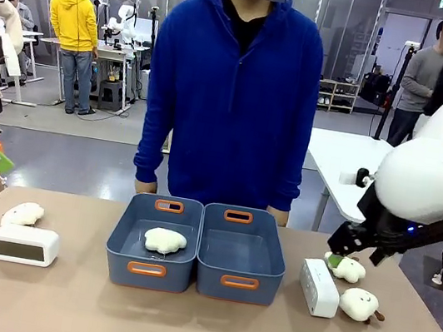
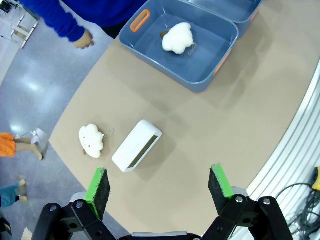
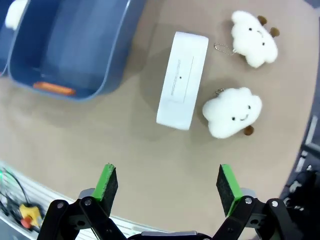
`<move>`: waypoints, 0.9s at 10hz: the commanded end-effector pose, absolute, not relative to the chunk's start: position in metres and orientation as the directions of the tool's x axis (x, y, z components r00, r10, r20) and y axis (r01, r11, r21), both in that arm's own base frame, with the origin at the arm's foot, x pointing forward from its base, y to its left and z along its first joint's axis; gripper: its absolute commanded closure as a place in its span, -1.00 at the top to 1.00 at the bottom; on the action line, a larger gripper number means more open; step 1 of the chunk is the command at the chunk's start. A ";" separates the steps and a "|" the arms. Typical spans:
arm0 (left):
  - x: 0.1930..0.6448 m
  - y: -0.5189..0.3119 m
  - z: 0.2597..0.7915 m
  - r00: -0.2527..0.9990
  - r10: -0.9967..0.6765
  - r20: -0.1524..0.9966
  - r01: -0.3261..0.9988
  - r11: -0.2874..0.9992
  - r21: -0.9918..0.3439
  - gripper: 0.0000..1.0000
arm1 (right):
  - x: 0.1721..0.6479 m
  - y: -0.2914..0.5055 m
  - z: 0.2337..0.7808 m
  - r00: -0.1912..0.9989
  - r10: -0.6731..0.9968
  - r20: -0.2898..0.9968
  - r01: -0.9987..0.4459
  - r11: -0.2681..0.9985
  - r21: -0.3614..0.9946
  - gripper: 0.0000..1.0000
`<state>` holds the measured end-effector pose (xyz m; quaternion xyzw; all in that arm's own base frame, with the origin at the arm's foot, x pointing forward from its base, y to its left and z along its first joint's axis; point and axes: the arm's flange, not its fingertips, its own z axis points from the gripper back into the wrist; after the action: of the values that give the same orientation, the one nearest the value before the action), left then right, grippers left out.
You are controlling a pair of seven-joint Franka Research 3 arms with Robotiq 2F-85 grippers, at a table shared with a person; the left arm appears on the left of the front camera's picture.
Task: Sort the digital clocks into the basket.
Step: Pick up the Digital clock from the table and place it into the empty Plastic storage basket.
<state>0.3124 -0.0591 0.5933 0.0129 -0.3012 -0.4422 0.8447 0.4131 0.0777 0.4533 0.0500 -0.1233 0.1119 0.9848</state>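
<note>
Tabletop point(image 1: 55, 308), matte tan, under two white clocks point(image 1: 23, 244) point(image 1: 319, 288); grey lab floor point(image 1: 62, 158) beyond.

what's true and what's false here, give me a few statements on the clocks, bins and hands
1. The left clock and the right clock both lie on the table, not in a bin. True.
2. The left bin holds a clock. False: it holds a plush toy.
3. The right hand is shut on a clock. False: it is open and holds nothing.
4. The left hand is open. True.
</note>
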 end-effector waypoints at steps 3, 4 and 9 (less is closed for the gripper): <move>0.313 -0.060 0.597 0.432 -0.763 0.482 0.741 0.604 0.293 1.00 | 0.464 0.096 0.397 0.955 0.055 0.290 -0.070 0.997 0.041 1.00; 0.313 -0.060 0.597 0.432 -0.763 0.482 0.741 0.604 0.293 1.00 | 0.473 0.094 0.384 0.961 0.034 0.275 -0.050 0.997 0.052 1.00; 0.313 -0.060 0.597 0.432 -0.763 0.482 0.741 0.604 0.293 1.00 | 0.489 0.092 0.331 0.977 0.004 0.214 -0.018 0.998 0.062 0.17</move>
<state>0.3124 -0.0591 0.5934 0.0129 -0.3012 -0.4423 0.8447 0.4830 0.0847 0.3309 0.0388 -0.1099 0.0222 0.9929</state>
